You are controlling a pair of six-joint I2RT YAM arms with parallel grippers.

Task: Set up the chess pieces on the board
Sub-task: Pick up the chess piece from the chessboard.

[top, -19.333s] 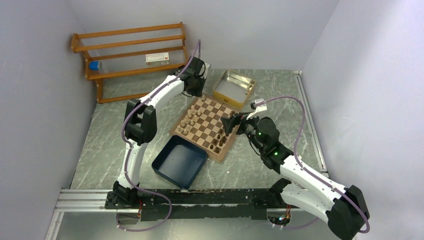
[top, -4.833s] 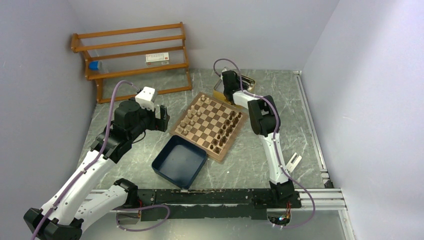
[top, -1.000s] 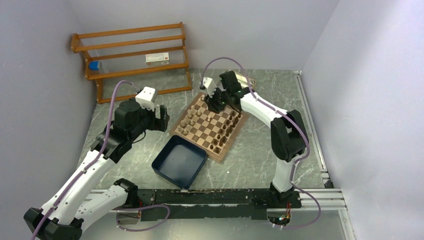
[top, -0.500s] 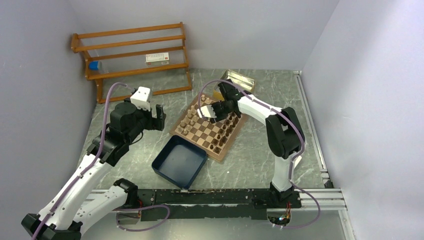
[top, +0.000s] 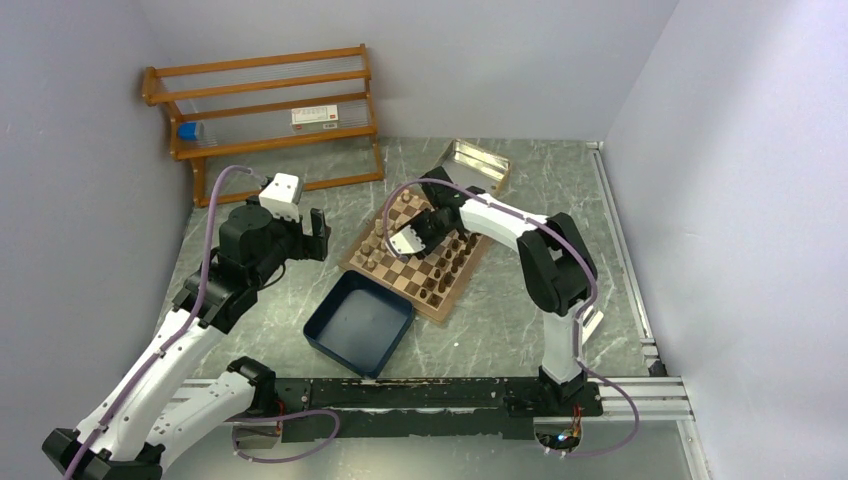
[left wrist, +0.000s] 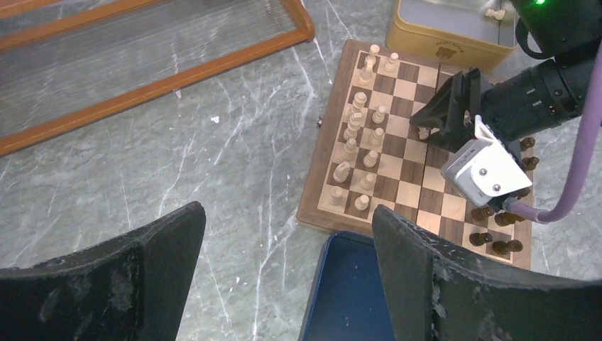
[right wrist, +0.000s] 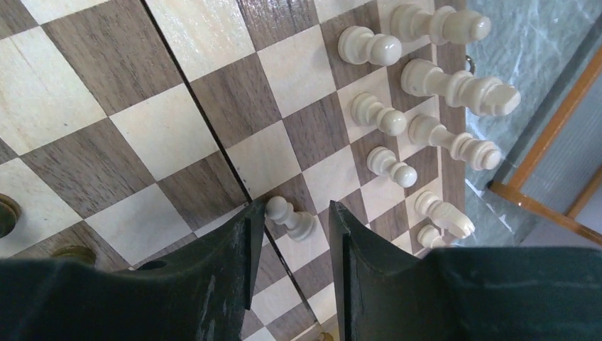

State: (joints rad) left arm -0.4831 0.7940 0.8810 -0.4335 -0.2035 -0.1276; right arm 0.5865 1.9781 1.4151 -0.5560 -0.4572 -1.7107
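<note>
The metal tin (left wrist: 454, 39) beyond the board (left wrist: 408, 188) held 1 light piece (left wrist: 495, 12); the navy tray (top: 358, 322) lay just beside the board, cut off in the left wrist view; about 13 light chess pieces (left wrist: 360, 98) stood in 2 rows on the board; the dark pieces (left wrist: 499, 247) were partly hidden by the right arm (left wrist: 539, 99), uncountable; the right gripper (right wrist: 296, 206), partly closed, was closing around 1 light pawn (right wrist: 280, 209) on the board; the left gripper (left wrist: 284, 220) gaped wide, holding nothing.
</note>
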